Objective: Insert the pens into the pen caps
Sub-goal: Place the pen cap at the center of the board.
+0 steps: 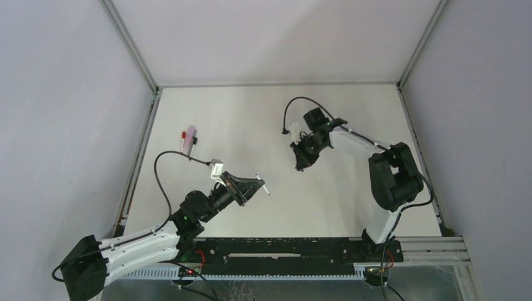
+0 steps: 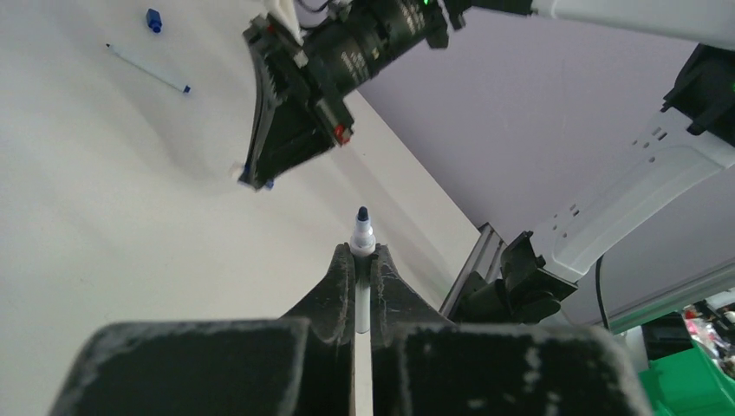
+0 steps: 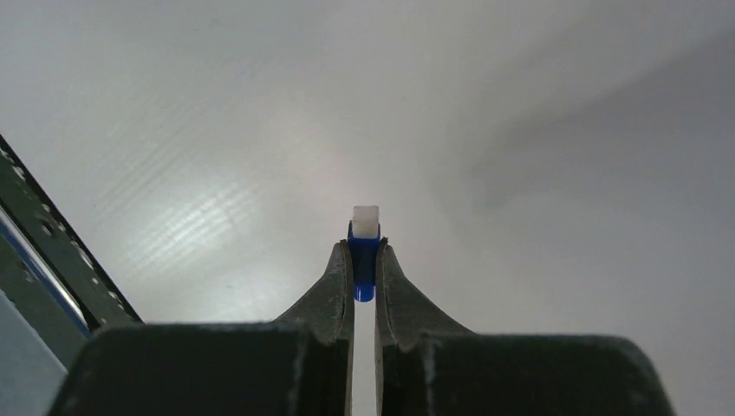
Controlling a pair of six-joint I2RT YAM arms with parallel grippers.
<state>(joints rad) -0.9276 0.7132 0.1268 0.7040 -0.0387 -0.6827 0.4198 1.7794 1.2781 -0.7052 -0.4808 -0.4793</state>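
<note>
White pen [image 2: 362, 232] is pinched by left gripper [image 2: 363, 260], tip jutting out in air. Blue cap [image 3: 364, 264] is clamped in right gripper [image 3: 365, 251], apart from pen. If axes are misaligned, cap could be twisted or pen pushed back.

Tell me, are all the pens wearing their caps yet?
Not all capped yet. The left jaws pinch a white pen, the right jaws a blue cap, not joined. Another pen and loose cap lie on the table; a pink marker waits too.
</note>
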